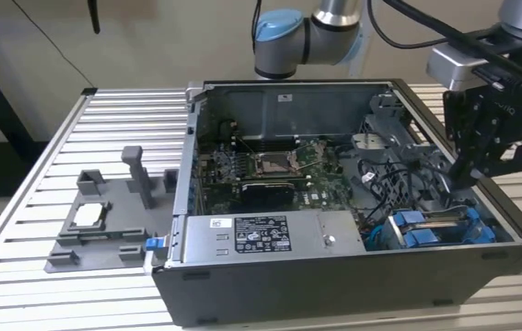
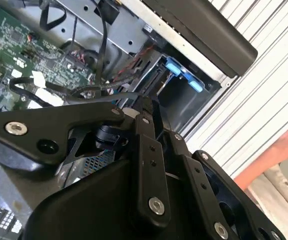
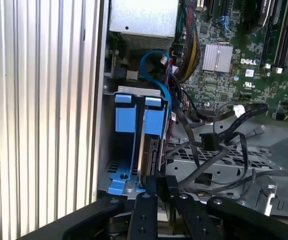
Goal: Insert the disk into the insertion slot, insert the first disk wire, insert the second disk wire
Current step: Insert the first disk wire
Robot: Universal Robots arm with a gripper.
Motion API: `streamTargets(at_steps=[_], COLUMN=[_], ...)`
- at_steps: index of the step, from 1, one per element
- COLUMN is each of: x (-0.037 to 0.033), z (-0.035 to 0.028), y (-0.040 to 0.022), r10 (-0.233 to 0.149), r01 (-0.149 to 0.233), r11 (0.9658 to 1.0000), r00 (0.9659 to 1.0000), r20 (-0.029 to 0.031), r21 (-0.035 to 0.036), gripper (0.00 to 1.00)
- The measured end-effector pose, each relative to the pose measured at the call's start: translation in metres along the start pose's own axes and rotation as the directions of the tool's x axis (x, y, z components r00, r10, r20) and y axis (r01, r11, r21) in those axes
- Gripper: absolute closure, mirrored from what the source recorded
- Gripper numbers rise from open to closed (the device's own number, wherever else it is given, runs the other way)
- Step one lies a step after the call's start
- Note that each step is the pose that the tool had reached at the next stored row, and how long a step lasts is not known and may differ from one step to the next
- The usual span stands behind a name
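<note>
Bay mouth: disk and a neighbouring blue frame fill it.
Motherboard side: loose black cables crowd just beside the disk.
Outer side: case wall tight; slatted surface beyond lies open.

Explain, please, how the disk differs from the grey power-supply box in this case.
The disk sits in a bright blue frame; the power-supply box is plain grey with a dark label. The disk is slim, edge-on in the insertion slot at the exterior view's right; the power-supply box is bulkier, toward that view's left. Both lie inside the computer case.
</note>
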State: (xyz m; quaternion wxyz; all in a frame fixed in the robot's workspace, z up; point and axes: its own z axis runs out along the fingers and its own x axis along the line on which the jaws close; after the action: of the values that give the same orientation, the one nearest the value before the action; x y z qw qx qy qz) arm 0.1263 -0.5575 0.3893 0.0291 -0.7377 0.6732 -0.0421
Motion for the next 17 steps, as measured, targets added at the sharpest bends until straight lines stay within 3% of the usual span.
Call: streamTargets(at_steps=[6, 8, 14, 17], x=[-0.0004, -0.0003, 0.0003, 0.0005], z=[0.0007, 0.0013, 0.0046, 0.0082], y=[-0.0036, -0.0056, -0.0128, -0.0156], r10=[-0.007, -0.009, -0.012, -0.013], r01=[0.005, 0.006, 0.007, 0.007], r11=[0.999, 0.9984, 0.9959, 0.9952], r00=[0.9989, 0.9983, 0.9979, 0.998], r20=[-0.0471, -0.0568, -0.0638, -0.0617], r21=[-0.0434, -0.0562, -0.0906, -0.0974], gripper=[0.81, 0.81, 0.81, 0.81])
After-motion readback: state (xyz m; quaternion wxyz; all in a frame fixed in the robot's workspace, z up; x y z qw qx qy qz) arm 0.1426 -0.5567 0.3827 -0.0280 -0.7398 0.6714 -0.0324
